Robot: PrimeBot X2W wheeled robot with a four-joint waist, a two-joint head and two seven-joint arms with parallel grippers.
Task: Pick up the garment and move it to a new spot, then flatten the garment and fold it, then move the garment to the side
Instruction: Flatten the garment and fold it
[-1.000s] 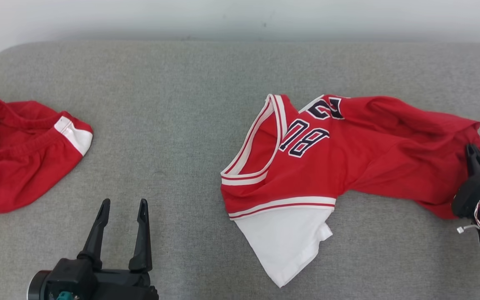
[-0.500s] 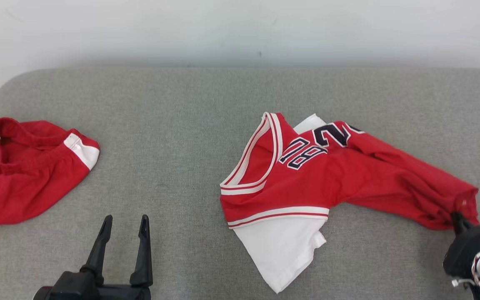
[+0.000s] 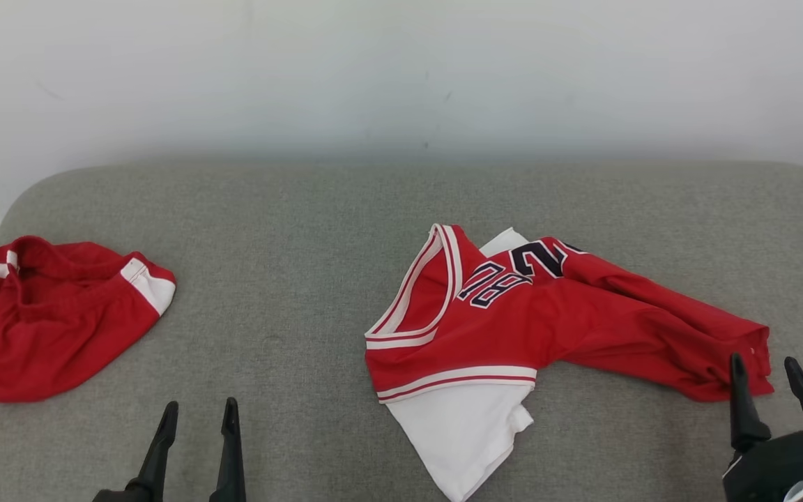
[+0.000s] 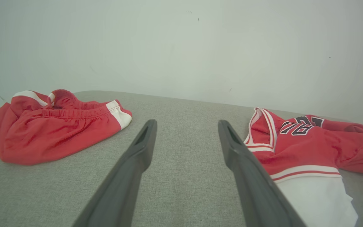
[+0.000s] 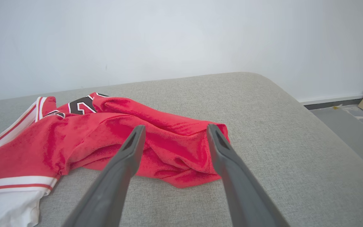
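The right fingers (image 5: pixel 128 154) stand spread, seemingly clear of the jersey (image 5: pixel 175 148)

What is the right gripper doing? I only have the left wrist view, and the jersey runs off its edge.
Observer: The right gripper is open, fingers apart in front of the jersey's red hem end, not closed on it.
Operator: Is that end flat?
Observer: No, it is bunched into folds.
Operator: What lies past it?
Observer: Bare grey cushion, then its rounded edge and floor beyond.
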